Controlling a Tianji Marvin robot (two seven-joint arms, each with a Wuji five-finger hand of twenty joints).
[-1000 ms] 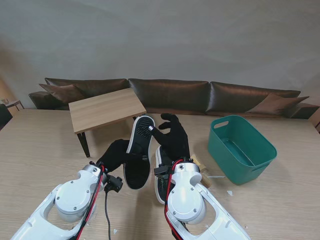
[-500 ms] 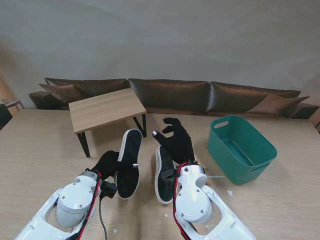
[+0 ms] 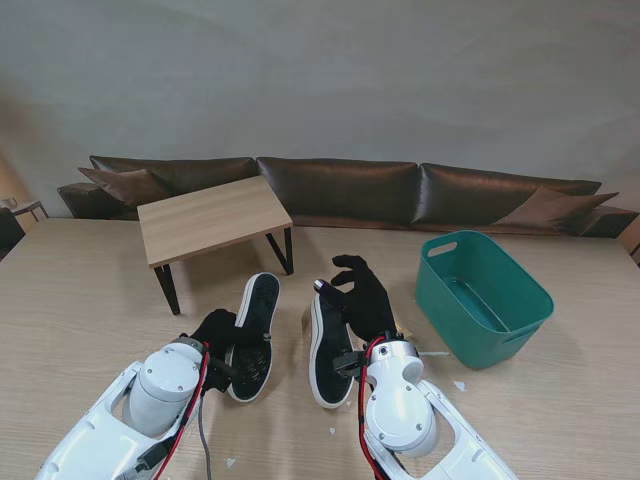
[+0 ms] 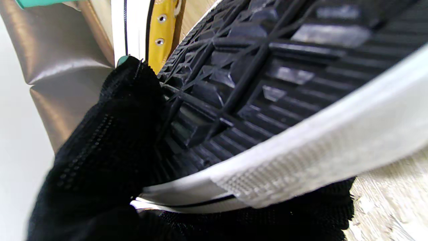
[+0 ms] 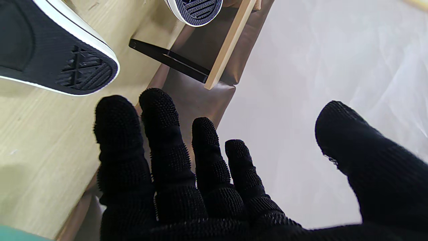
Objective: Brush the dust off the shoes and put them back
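Looks like this one's near the tail end. The left hand (image 3: pixel 218 333) is wrapped around one shoe (image 3: pixel 255 335), sole up, toe end in the palm. From the left wrist camera the black tread fills the view with gloved fingers (image 4: pixel 110 140) pressed against the sole and the white edge, so that's a firm grasp. The shoe sits low, at or just off the table (image 3: pixel 80 300); I can't tell if it's actually touching down.

The other shoe (image 3: pixel 328 345) lies sole-up on the table right beside the right hand (image 3: pixel 362 298), just to that hand's inner side. The right hand is released: fingers (image 5: pixel 174 157) spread, thumb apart, nothing in it, hovering over the wood next to that shoe's heel end.

No brush in either hand. There's something pale and wooden-looking peeking out just behind the right wrist, might be the brush, too hidden to say. A few white flecks on the table near the arms could be brushed-off dust, but that's a guess.

My read: brushing is likely finished, second shoe is down, first shoe is being set next to it. What's left is letting go of the left one. The green bin (image 3: pixel 482 296) sits well out past the right hand's outer side.
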